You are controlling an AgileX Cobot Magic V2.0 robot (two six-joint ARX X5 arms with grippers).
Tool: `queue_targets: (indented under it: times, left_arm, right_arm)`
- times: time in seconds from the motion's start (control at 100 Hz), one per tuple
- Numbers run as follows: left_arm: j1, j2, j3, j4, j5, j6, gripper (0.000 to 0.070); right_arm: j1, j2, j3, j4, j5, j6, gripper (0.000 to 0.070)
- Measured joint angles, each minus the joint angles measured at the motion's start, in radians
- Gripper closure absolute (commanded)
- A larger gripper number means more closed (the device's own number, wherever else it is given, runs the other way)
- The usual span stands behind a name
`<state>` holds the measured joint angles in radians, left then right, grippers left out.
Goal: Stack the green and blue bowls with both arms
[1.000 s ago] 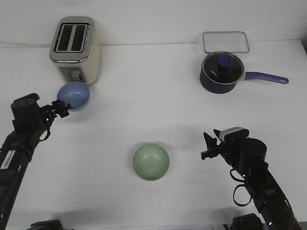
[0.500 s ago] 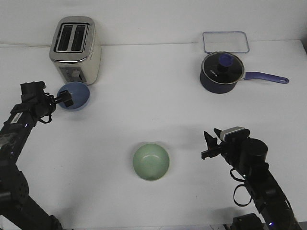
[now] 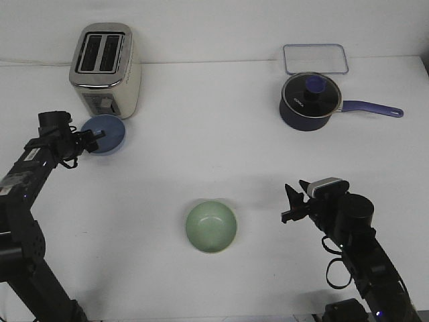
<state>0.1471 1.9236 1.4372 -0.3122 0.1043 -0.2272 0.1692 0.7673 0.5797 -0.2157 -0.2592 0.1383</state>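
The light blue bowl (image 3: 109, 133) sits low by the toaster at the left. My left gripper (image 3: 93, 137) is at its left rim, with one finger inside the bowl, closing on the rim. The pale green bowl (image 3: 211, 226) stands upright and alone on the table at front centre. My right gripper (image 3: 289, 206) is open and empty, off to the right of the green bowl and pointing left toward it with a gap between them.
A cream toaster (image 3: 106, 69) stands right behind the blue bowl. A dark navy saucepan (image 3: 310, 102) with a purple handle is at the back right. A clear rectangular lid (image 3: 315, 59) lies behind it.
The left arm has moved down to the blue bowl. The blue bowl still sits by the toaster. The right arm and green bowl have not moved.
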Motion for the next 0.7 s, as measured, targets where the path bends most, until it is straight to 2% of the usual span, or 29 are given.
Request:
queue_targets:
  times: [0.19,0.33,0.53,0.7]
  left_arm:
    - [0.003,-0.003,0.019,-0.049,0.019,0.001,0.0686]
    - [0.016,-0.063,0.019,-0.101,0.087,0.025,0.0686]
    - [0.022,-0.266,0.019,-0.232,0.194,0.096,0.0686]
    - [-0.011,-0.409,0.019,-0.334,0.332,0.147,0.0686]
  right_arm:
    - [0.000,0.000,0.000,0.000,0.000,0.000,0.0419]
    - [0.000,0.000,0.000,0.000,0.000,0.000,0.0419]
    - [0.000,0.000,0.000,0.000,0.000,0.000,0.0419]
    - [0.000,0.000,0.000,-0.003,0.000,0.002,0.0419]
